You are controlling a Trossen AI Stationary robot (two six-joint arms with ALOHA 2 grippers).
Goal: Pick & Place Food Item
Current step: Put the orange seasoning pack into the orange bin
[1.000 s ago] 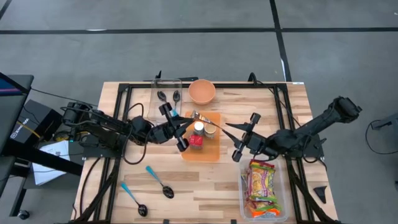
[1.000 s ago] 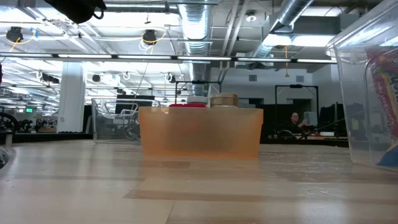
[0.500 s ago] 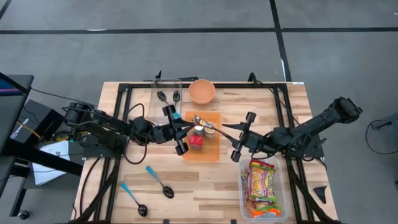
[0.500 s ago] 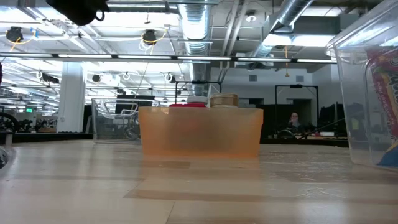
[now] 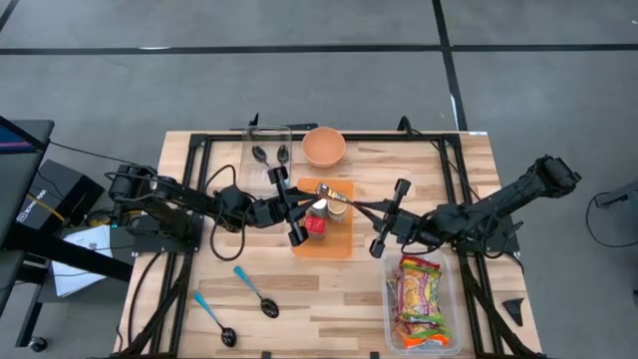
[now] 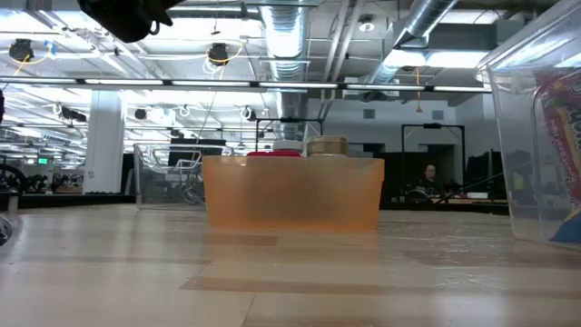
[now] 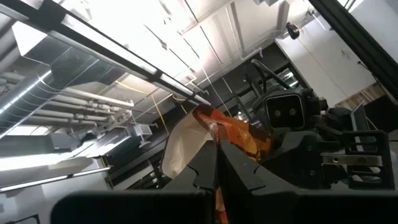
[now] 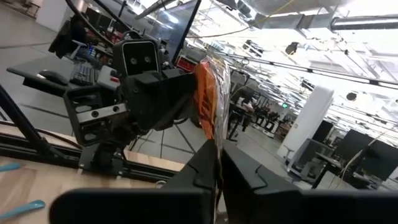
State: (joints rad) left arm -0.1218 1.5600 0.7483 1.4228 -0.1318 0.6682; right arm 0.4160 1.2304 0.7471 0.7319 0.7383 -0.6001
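Wooden slatted table (image 5: 449,170) with a black frame. At its centre rests an orange tray (image 5: 337,242). Behind the tray sits an orange bowl (image 5: 324,147); just left of the bowl, a clear container (image 5: 265,150). Right and forward of the tray stands a clear bin (image 5: 423,304). Left and forward of the tray lie two blue-handled spoons (image 5: 256,290), apart from each other.
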